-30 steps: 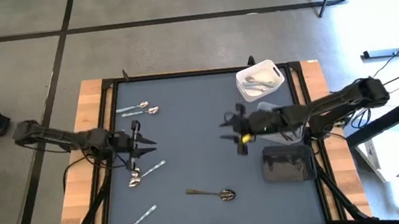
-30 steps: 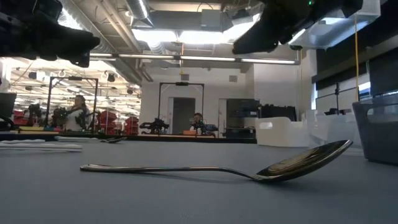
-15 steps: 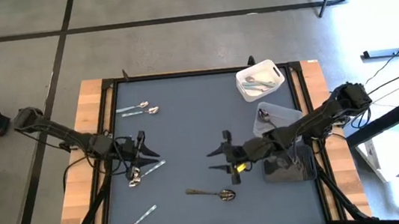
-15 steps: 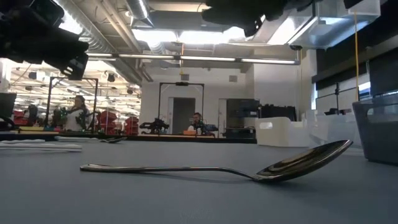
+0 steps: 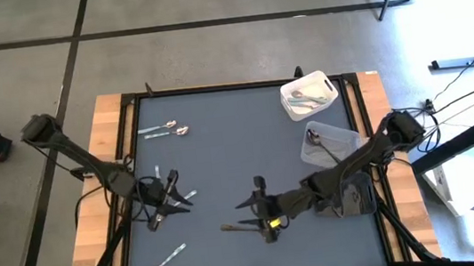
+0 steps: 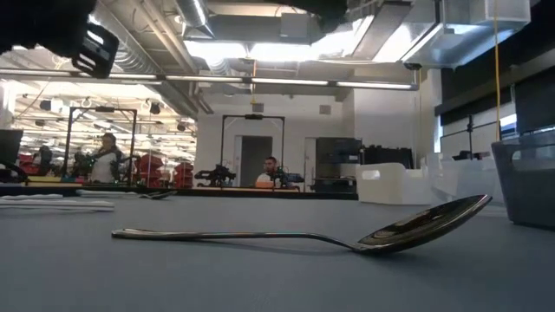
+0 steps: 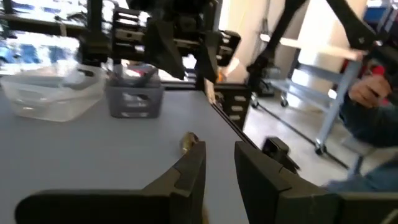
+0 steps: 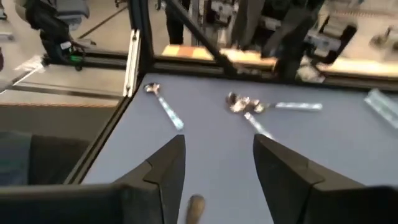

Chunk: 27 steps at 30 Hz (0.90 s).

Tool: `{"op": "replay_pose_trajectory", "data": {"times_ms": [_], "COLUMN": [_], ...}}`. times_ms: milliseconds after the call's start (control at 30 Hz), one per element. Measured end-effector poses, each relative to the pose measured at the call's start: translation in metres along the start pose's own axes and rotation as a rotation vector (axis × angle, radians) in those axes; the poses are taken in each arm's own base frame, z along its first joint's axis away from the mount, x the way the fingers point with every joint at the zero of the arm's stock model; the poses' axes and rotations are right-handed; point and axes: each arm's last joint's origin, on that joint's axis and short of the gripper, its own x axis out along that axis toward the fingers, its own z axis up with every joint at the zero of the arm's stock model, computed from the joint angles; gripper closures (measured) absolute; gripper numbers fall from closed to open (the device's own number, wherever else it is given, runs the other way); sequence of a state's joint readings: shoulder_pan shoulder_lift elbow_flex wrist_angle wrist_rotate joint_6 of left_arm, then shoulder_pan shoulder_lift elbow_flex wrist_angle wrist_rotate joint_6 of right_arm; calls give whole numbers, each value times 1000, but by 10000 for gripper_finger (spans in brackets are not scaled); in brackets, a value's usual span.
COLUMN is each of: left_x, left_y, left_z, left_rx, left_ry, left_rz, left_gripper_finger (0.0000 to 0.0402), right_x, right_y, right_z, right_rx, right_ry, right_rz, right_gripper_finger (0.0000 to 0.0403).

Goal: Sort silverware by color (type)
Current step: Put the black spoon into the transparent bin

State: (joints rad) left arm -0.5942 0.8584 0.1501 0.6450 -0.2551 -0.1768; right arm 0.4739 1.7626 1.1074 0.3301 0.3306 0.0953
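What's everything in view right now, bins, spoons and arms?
Table: one, grey-blue mat, wooden side edges.
White bin: one, far right corner, silver spoons inside.
Clear bin: one, right edge, a spoon inside.
Dark bin: one, near right, partly under the right arm.
Silver spoons, pair: two, far left.
Silver spoons, cluster: about two, under the left gripper.
Silver spoon, single: one, near left.
Dark spoon: one, near middle, below the right gripper.
People: two, far background, low view.
Left gripper: open, over the cluster.
Right gripper: open, over the dark spoon.
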Motion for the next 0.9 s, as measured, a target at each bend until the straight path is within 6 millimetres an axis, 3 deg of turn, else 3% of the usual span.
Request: {"op": "replay_pose_trajectory", "data": {"times_ms": [233, 400, 633, 900], "left_x": [16, 19, 19, 19], "left_y": [-20, -25, -23, -22], "left_z": [-8, -12, -12, -12], "left_rx": [15, 26, 30, 63], "left_ry": [108, 136, 121, 122], "left_rz": [-41, -56, 11, 16], "left_gripper_finger": [321, 321, 321, 321], "right_x": [23, 39, 60, 59], "right_y": [6, 12, 21, 21], "right_z": [0, -20, -66, -79], "right_rx": [70, 106, 98, 162], "right_ry": [122, 240, 365, 471], "right_rz": [-48, -6, -1, 8], "right_gripper_finger": [226, 226, 226, 226]}}
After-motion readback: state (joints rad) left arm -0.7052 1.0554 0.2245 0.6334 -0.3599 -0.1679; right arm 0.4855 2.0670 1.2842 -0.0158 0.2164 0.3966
